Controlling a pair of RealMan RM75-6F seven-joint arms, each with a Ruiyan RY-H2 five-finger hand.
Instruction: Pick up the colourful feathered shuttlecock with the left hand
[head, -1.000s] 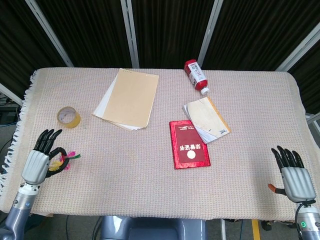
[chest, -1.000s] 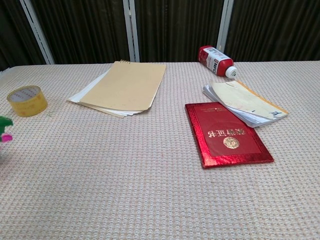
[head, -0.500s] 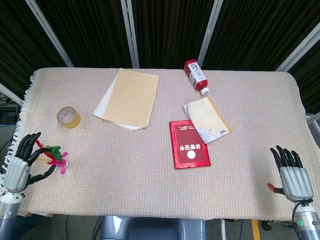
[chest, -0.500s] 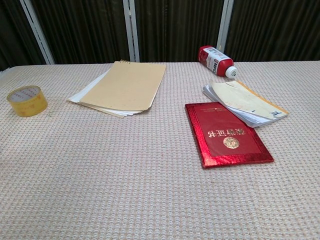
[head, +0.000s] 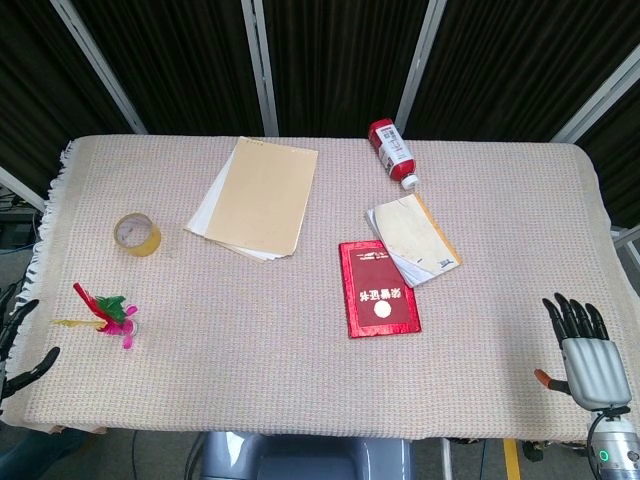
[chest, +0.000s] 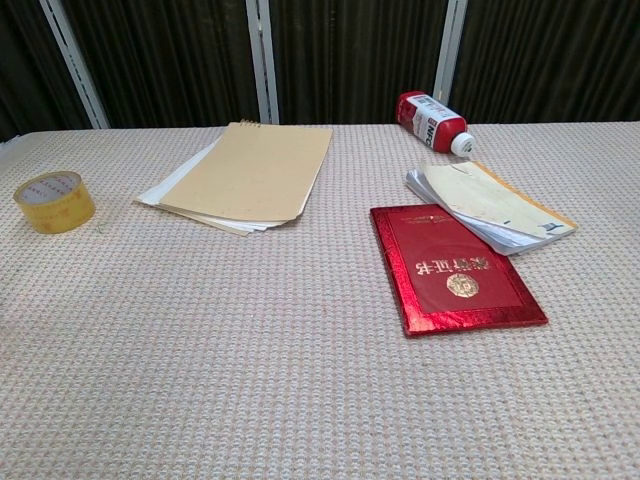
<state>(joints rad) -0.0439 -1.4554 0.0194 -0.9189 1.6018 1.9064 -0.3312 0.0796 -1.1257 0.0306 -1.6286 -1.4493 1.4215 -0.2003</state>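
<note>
Both hands are empty with fingers spread: the left hand (head: 15, 345) is drawing away from the shuttlecock (head: 105, 313) at the near left table edge, having just let go of it, while the right hand (head: 585, 350) waits near right.

Place: robot lab test bench | Evidence: table (head: 300, 360) under woven beige cloth, black curtains (head: 330, 60) with metal frame struts behind | Props: office items, tape roll (head: 136, 234), notepad (head: 258, 196), red booklet (head: 378, 289)
</note>
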